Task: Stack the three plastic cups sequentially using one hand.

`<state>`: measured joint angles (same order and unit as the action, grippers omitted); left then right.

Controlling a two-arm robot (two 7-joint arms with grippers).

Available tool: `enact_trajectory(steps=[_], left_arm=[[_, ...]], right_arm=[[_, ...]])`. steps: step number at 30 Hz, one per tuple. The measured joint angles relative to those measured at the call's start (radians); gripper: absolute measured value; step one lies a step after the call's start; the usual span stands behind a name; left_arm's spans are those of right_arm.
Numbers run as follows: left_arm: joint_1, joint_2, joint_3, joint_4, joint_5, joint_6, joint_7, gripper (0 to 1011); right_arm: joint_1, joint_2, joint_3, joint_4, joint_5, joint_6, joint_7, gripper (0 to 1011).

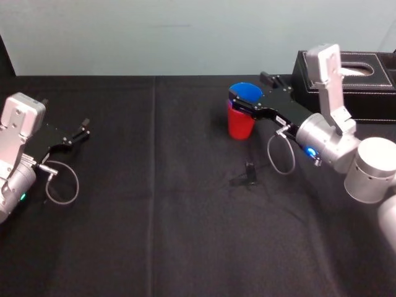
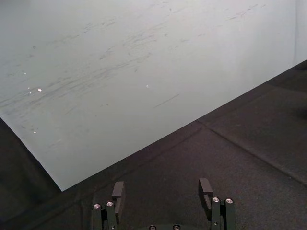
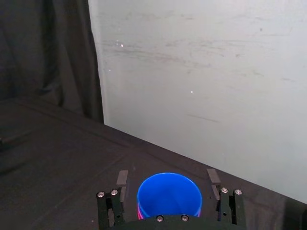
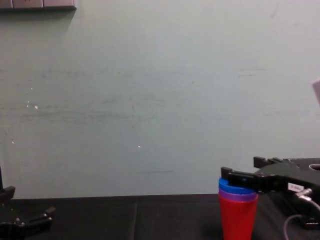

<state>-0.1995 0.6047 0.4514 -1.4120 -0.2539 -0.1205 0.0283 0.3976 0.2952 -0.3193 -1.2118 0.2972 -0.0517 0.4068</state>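
Cups (image 1: 240, 114) sit nested near the black box (image 1: 346, 80) toward the counter's (image 1: 154, 216) right, the red cup (image 1: 239, 127) lowest, the purple cup (image 4: 237, 194) inside it and the blue cup (image 3: 169, 196) on top, while the right gripper (image 1: 249, 90) straddles the blue cup's rim with fingers spread, and the left gripper (image 1: 82, 129) idles open far left.

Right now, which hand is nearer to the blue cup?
Right. The right hand straddles the blue cup, one finger on each side of its rim; the left hand is far off to the cup's left, open and holding nothing.
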Motion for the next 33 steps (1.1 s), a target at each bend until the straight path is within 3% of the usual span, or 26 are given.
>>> enact_trajectory(steps=[9, 16, 23, 33], left_arm=[[0.0, 0.0, 0.0, 0.0, 0.0, 0.0, 0.0, 1005], [0.0, 0.0, 0.0, 0.0, 0.0, 0.0, 0.0, 1005], [0.0, 0.0, 0.0, 0.0, 0.0, 0.0, 0.0, 1005], [0.0, 0.0, 0.0, 0.0, 0.0, 0.0, 0.0, 1005]], right_arm=[[-0.151, 0.056, 0.042, -0.186, 0.013, 0.01, -0.032, 1002], [-0.281, 0.084, 0.061, -0.285, -0.018, -0.038, -0.065, 1002], [-0.363, 0.075, 0.08, -0.308, -0.045, -0.074, -0.092, 1003], [-0.42, 0.055, 0.1, -0.295, -0.078, -0.105, -0.104, 1003]])
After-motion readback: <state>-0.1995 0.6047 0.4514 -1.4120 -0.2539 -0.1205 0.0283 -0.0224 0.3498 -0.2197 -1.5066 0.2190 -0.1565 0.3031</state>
